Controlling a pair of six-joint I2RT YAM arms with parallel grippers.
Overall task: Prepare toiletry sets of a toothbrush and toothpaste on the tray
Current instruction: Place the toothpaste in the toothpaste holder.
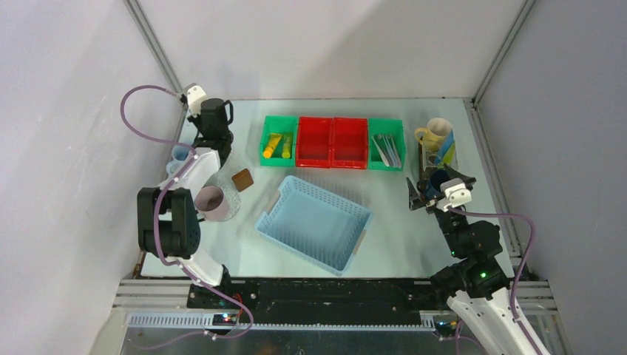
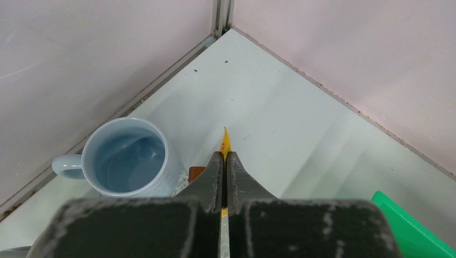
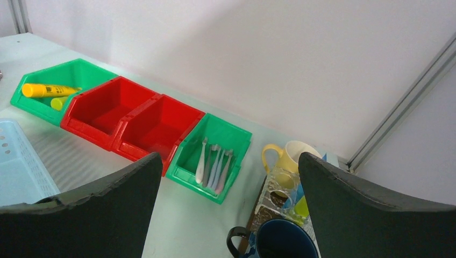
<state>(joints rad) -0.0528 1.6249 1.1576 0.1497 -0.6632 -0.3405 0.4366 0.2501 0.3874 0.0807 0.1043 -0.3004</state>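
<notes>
My left gripper (image 2: 224,155) is shut on a thin yellow toothpaste tube (image 2: 225,141), whose tip pokes out past the fingertips. It hangs at the back left (image 1: 214,137), beside a pale blue mug (image 2: 129,158) and a pink mug (image 1: 211,201). My right gripper (image 3: 230,156) stands wide open over a dark blue mug (image 3: 285,242) at the right (image 1: 438,188), holding nothing. Behind that mug a cream mug (image 3: 290,156) stands on a dark tray (image 3: 258,215), with blue and green tubes (image 1: 446,151) next to it.
Four bins line the back: a green one with yellow tubes (image 1: 277,146), two red ones (image 1: 333,142), and a green one with several toothbrushes (image 3: 215,164). A light blue perforated basket (image 1: 314,222) lies mid-table. Walls enclose the back and both sides.
</notes>
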